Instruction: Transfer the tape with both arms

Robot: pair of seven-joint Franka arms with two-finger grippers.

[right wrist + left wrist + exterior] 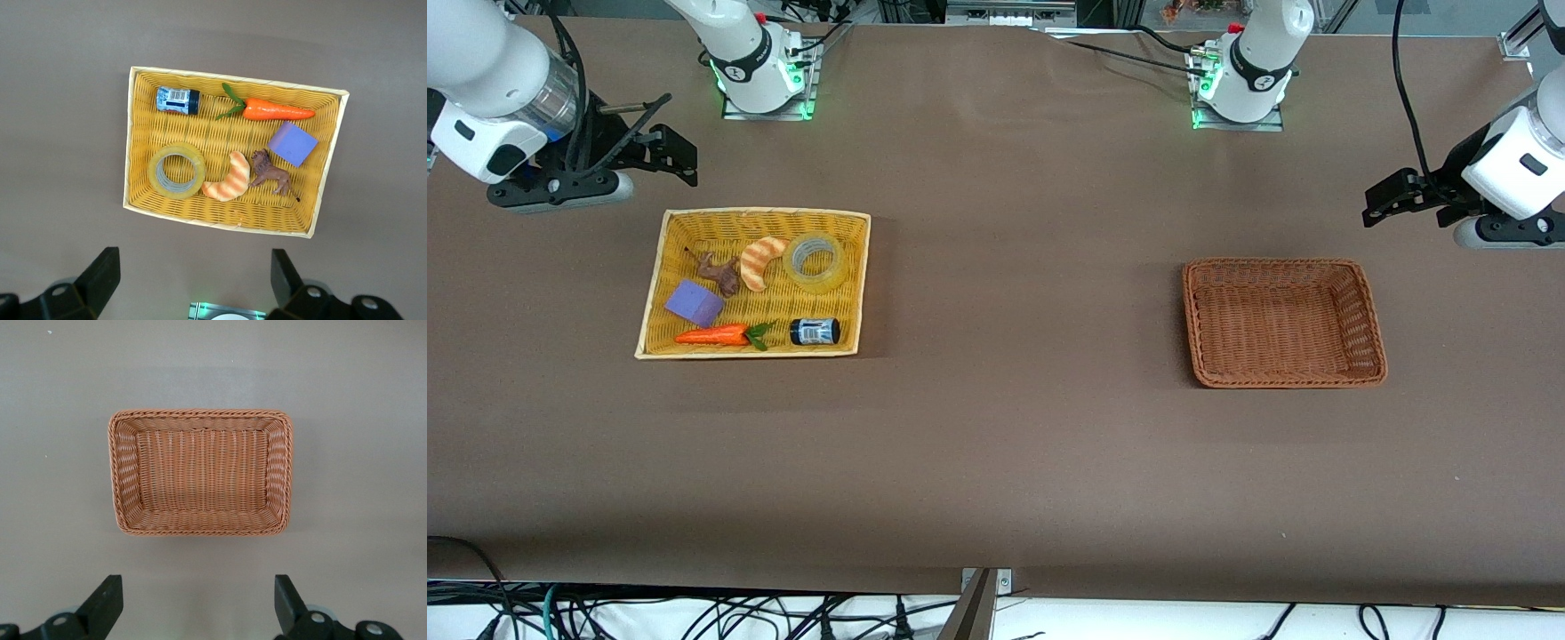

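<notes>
The tape [815, 262], a yellowish translucent ring with a grey core, lies flat in the yellow basket [765, 213], in its corner toward the robots' bases, beside a croissant [760, 262]. It also shows in the right wrist view [177, 171]. My right gripper [680, 142] is open and empty, up in the air over bare table beside the yellow basket; in its wrist view [193, 267] the jaws stand wide apart. My left gripper [1371, 206] is open and empty, up over bare table near the brown wicker basket [1272, 263], which is empty [200, 414].
The yellow basket also holds a brown toy animal [719, 272], a purple block [694, 303], a toy carrot [716, 335] and a small black jar [815, 332]. The brown tablecloth stretches wide between the two baskets. Arm bases stand along the table's edge.
</notes>
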